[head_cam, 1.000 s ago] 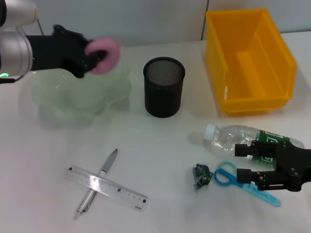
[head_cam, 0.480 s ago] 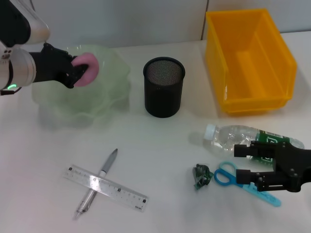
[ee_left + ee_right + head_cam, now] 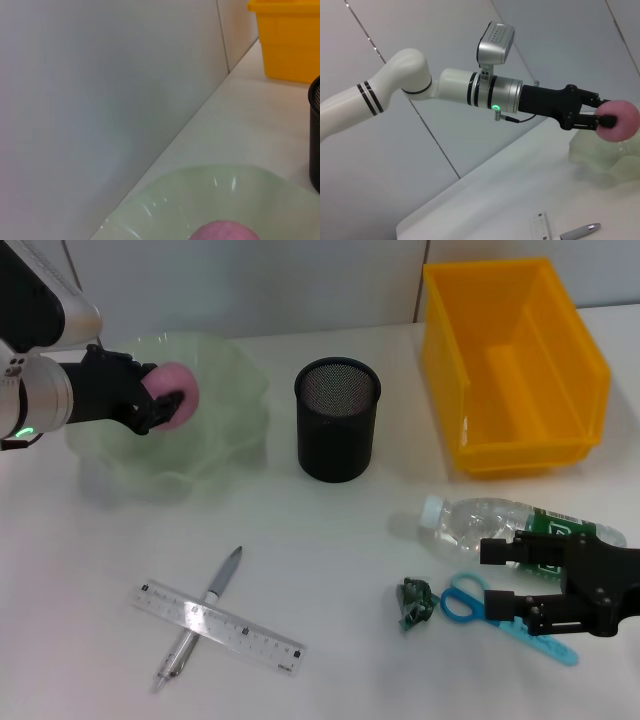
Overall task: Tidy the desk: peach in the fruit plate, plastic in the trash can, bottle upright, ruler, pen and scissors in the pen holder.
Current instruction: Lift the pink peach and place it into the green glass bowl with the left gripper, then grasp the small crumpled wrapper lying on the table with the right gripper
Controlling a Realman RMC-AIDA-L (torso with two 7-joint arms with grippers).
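Note:
My left gripper (image 3: 163, 406) is shut on the pink peach (image 3: 181, 381) and holds it low over the bowl of the pale green fruit plate (image 3: 225, 430) at the back left. The right wrist view shows the same grasp, fingers (image 3: 592, 120) clamped on the peach (image 3: 621, 119). My right gripper (image 3: 497, 576) stands open at the front right, just right of the blue scissors (image 3: 463, 601) and in front of the lying bottle (image 3: 475, 524). A green scrap of plastic (image 3: 415, 602) lies left of the scissors. The ruler (image 3: 255, 640) lies across the pen (image 3: 227, 573) at the front left.
The black mesh pen holder (image 3: 337, 420) stands mid-table. The yellow bin (image 3: 515, 360), the trash can, sits at the back right. A wall runs close behind the plate (image 3: 150, 100).
My left gripper carried the peach leftward and down, from the plate's right rim to over its bowl. The right arm has stayed put.

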